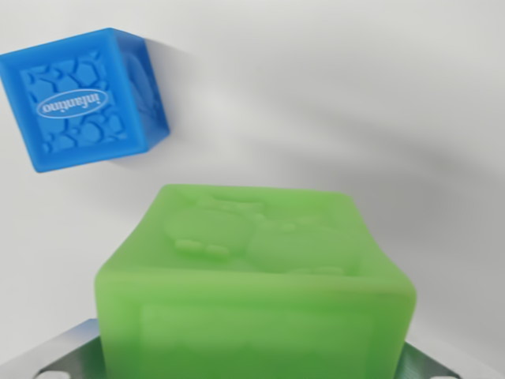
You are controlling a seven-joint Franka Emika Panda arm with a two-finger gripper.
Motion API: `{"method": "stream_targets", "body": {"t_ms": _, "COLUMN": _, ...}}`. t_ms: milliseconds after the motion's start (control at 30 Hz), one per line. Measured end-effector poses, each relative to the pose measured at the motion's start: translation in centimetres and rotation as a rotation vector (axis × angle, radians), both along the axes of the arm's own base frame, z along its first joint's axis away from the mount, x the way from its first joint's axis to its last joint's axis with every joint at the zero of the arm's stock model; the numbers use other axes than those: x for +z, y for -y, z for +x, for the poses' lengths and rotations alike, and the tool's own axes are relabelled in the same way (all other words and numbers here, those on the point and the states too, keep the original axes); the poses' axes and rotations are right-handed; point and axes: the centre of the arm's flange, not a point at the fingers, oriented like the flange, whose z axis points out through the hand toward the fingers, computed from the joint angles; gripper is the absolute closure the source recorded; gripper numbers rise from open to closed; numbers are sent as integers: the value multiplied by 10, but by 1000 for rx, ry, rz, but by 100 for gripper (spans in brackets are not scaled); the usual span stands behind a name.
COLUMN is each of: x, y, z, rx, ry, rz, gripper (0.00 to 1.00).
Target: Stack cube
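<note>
Green cube (256, 284): fills the wrist view's lower half, seemingly clamped between the fingers (59, 351).
Blue cube (83, 99): on the worktop (355, 103) at ten o'clock, rotated.
Risk: misaligned faces could make a tilted, sliding stack.

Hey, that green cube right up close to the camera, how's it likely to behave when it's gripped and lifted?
The green cube looks like soft moulded rubber or plastic with rounded edges, so it may give slightly under squeeze. Its matte, embossed faces probably grip well rather than slip. Flat sides suggest it won't roll, and should sit steadily on the blue cube. The tool appears to be holding it.
</note>
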Motion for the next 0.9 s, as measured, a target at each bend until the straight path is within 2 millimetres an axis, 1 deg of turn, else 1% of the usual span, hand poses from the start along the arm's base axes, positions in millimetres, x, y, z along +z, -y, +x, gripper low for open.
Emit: {"method": "stream_targets", "body": {"t_ms": 900, "x": 13, "y": -49, "z": 7, "rx": 117, "ry": -1, "rz": 1, "gripper": 100}}
